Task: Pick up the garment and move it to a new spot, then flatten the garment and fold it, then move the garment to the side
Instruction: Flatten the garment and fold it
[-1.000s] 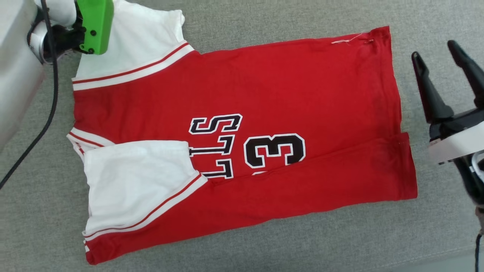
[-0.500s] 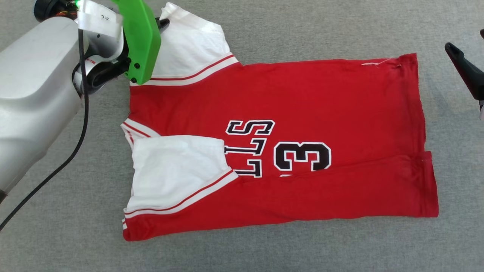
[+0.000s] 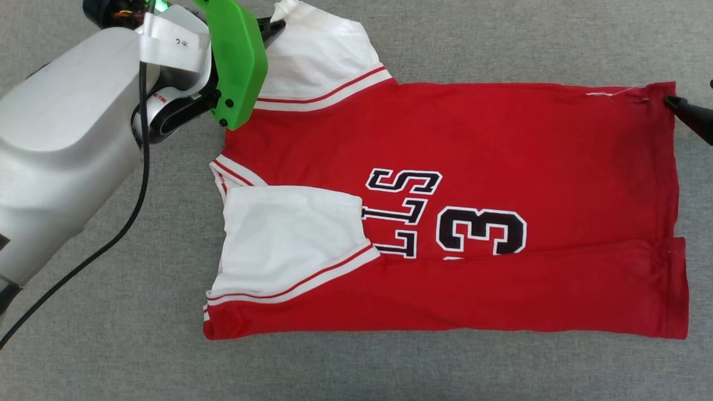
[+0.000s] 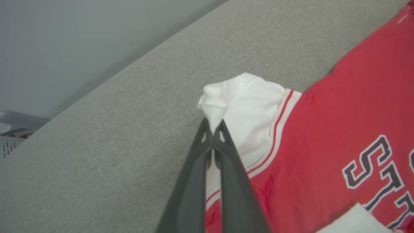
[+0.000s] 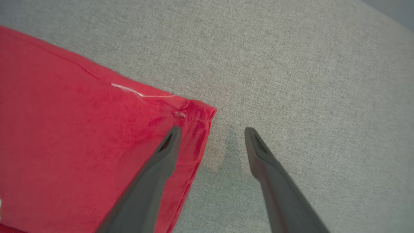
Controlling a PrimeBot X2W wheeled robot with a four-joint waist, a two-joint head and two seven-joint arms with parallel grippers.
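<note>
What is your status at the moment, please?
Left gripper shut on garment sleeve tip. Right gripper open, over hem corner. Near side folded in. Nothing in the way.

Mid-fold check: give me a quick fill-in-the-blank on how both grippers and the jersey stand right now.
1. The left gripper is shut on a sleeve of the garment; that sleeve's colour is ____.
2. The right gripper is ____, astride a red corner of the garment.
3. The black number on the garment's chest is ____.
Missing words: white; open; 3.
</note>
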